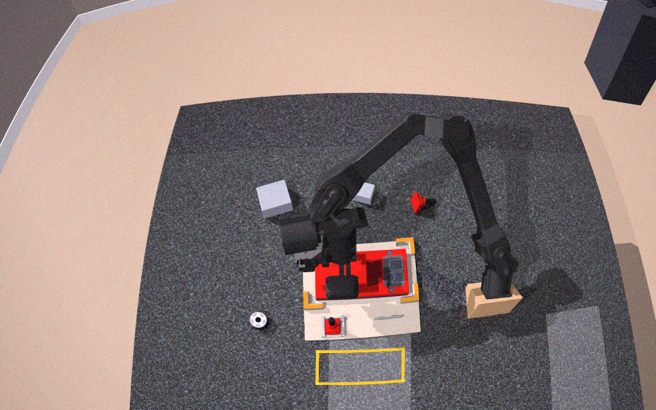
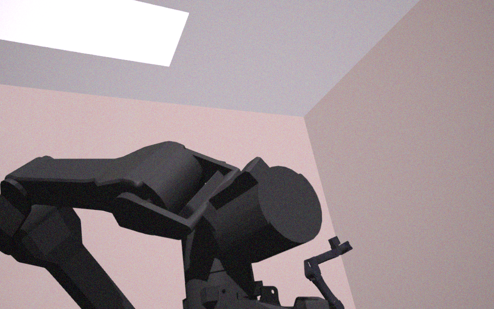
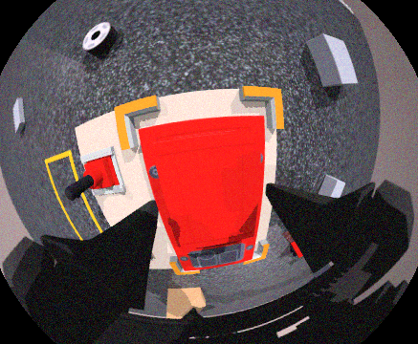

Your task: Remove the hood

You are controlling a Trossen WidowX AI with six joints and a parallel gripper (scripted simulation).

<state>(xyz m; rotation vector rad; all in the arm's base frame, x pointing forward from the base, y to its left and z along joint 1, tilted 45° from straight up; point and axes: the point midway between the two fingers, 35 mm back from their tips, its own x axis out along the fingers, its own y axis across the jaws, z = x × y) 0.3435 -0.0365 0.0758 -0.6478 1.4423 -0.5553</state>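
Observation:
The red toy car [image 1: 371, 278] sits on a beige board [image 1: 366, 321] [image 3: 189, 102] between orange corner brackets. In the wrist view its broad red hood [image 3: 203, 166] fills the middle, with the grey grille at the near end. My gripper [image 1: 340, 270] [image 3: 212, 198] is open and empty. It hangs over the left part of the car, with one finger on each side of the red body; I cannot tell whether the fingers touch it. The yellow marked rectangle [image 1: 359, 349] [image 3: 57, 189] lies on the dark mat just in front of the board. The exterior view shows only the arm from below.
Two grey cubes [image 1: 274, 197] [image 1: 364, 192] and a small red piece [image 1: 417, 201] lie behind the board. A white ring [image 1: 258, 318] [image 3: 98, 37] lies to its left. A small red block with a black knob [image 1: 333, 325] [image 3: 97, 175] sits on the board's front. A dark box [image 1: 634, 48] stands far right.

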